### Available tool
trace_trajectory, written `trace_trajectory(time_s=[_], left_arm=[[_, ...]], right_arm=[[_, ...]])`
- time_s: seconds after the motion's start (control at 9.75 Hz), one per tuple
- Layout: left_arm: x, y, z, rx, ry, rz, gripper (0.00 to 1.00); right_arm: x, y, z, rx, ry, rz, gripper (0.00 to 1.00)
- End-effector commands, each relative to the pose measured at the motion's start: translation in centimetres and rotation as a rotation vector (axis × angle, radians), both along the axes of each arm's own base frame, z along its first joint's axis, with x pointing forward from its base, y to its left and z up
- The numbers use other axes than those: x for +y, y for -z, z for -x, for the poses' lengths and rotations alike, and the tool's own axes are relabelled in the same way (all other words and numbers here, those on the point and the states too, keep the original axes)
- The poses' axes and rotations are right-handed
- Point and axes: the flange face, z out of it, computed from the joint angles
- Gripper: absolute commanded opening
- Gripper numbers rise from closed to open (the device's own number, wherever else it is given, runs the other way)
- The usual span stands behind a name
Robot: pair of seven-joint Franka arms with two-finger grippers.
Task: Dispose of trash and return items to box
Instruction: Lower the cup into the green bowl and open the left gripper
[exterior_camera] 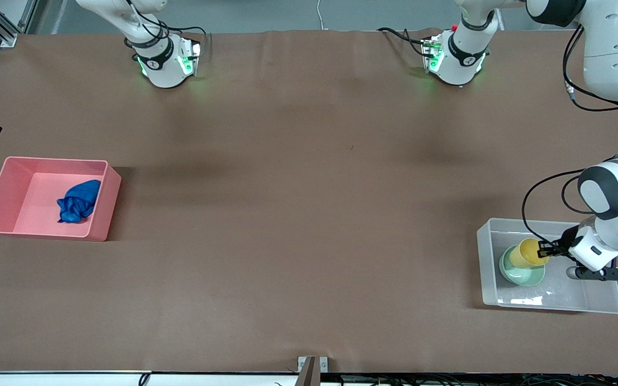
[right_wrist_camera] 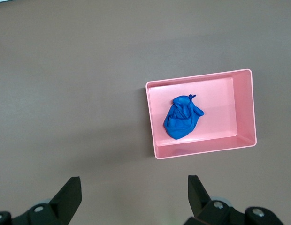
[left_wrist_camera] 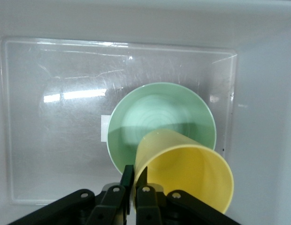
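My left gripper [exterior_camera: 546, 249] is inside the clear plastic box [exterior_camera: 486, 257], shut on the rim of the yellow cup [exterior_camera: 529, 252], with one finger inside the cup and one outside. The cup is tilted over the mint-green bowl [exterior_camera: 523, 274], which lies on the box's bottom. The left wrist view shows the gripper [left_wrist_camera: 135, 176], cup [left_wrist_camera: 187, 173], bowl [left_wrist_camera: 155, 117] and box bottom [left_wrist_camera: 56, 140]. The blue trash wad [exterior_camera: 78, 201] lies in the pink bin [exterior_camera: 41, 233]. My right gripper [right_wrist_camera: 134, 185] is open and empty, high over bare table beside the bin.
The right arm [exterior_camera: 164, 59] waits high over the table. The right wrist view shows the pink bin [right_wrist_camera: 202, 151] with the blue wad [right_wrist_camera: 181, 119] in it. A white sticker [left_wrist_camera: 104, 129] shows beside the bowl. Brown table lies between bin and box.
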Motion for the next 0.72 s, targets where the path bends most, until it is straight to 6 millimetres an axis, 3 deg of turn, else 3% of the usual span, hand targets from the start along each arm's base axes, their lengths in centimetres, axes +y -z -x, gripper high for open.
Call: trace_trajectory(time_s=[0.0, 0.1, 0.21, 0.31, 0.41, 0.62], left_arm=[[0.1, 1.2, -0.3, 0.012, 0.002, -0.003, 0.64], [0.4, 0.0, -0.4, -0.004, -0.003, -0.007, 0.97], [0.2, -4.5, -0.7, -0.067, 0.001, -0.013, 1.00], [0.0, -7.6, -0.7, -0.104, 0.001, -0.010, 1.00], [-2.0, -10.8, 0.2, -0.105, 0.000, 0.006, 1.00], [-5.6, -19.5, 3.9, -0.006, -0.043, -0.091, 1.00]], right_arm=[[-0.1, -0.2, 0.0, -0.003, -0.009, -0.014, 1.00], [-0.1, -0.2, 0.1, -0.003, -0.007, -0.014, 1.00], [-0.1, -0.2, 0.0, -0.003, -0.008, -0.014, 1.00], [-0.1, -0.2, 0.0, -0.003, -0.009, -0.014, 1.00], [-0.1, -0.2, 0.0, -0.003, -0.009, -0.014, 1.00], [-0.1, -0.2, 0.0, -0.003, -0.009, -0.014, 1.00]])
